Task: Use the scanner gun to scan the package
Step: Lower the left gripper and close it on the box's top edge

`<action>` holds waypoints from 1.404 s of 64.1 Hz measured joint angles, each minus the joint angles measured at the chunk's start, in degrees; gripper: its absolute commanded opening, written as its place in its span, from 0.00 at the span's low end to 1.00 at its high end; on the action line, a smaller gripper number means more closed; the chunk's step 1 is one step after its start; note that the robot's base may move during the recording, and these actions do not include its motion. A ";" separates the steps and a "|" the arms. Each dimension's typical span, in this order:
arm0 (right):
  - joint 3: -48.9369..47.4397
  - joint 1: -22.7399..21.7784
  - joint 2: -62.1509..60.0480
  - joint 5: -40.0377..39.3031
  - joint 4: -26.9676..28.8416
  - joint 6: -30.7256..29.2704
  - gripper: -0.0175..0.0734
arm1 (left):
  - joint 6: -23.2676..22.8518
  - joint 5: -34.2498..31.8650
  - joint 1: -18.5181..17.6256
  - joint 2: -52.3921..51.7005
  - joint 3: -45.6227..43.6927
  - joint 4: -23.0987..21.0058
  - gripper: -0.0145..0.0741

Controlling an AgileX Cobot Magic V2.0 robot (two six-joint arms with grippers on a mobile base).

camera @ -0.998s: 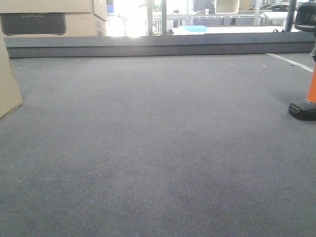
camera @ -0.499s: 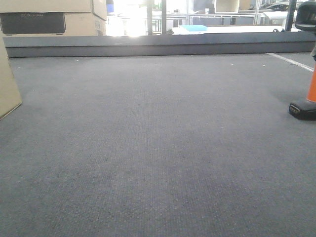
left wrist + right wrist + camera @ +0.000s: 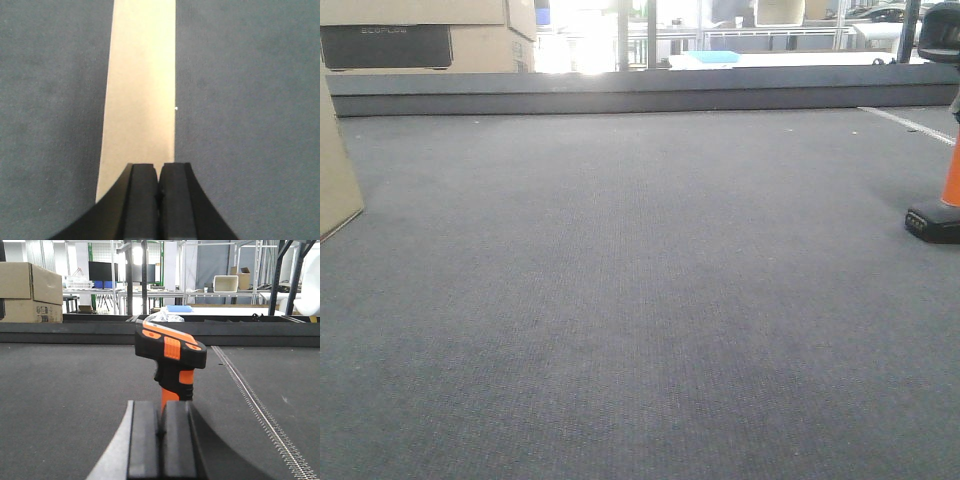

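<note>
Left wrist-mounted view is showing the left hand (image 3: 159,182) closed, fingers pressing together on nothing, with the package (image 3: 140,90) lying on the grey tabletop (image 3: 250,100) right ahead. Well apart from the package, the right hand (image 3: 161,425) is sitting closed, and the scanner gun (image 3: 172,352) is standing upright.

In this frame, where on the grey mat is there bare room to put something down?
The whole middle of the mat is bare: from the package at the left edge across to the scanner gun at the right edge, and back to the low ledge. Only those two edges are taken.
</note>
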 measured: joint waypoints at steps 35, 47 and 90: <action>0.00 0.00 0.00 0.00 0.00 0.00 0.01 | 0.70 -0.17 0.05 7.09 -0.12 2.43 0.84; 0.00 0.00 0.00 0.00 0.00 0.00 0.01 | 0.70 -0.17 0.05 10.48 -0.12 2.81 0.84; 0.00 0.00 0.00 0.00 0.00 0.00 0.01 | 0.70 0.66 0.05 15.03 -0.12 3.28 0.04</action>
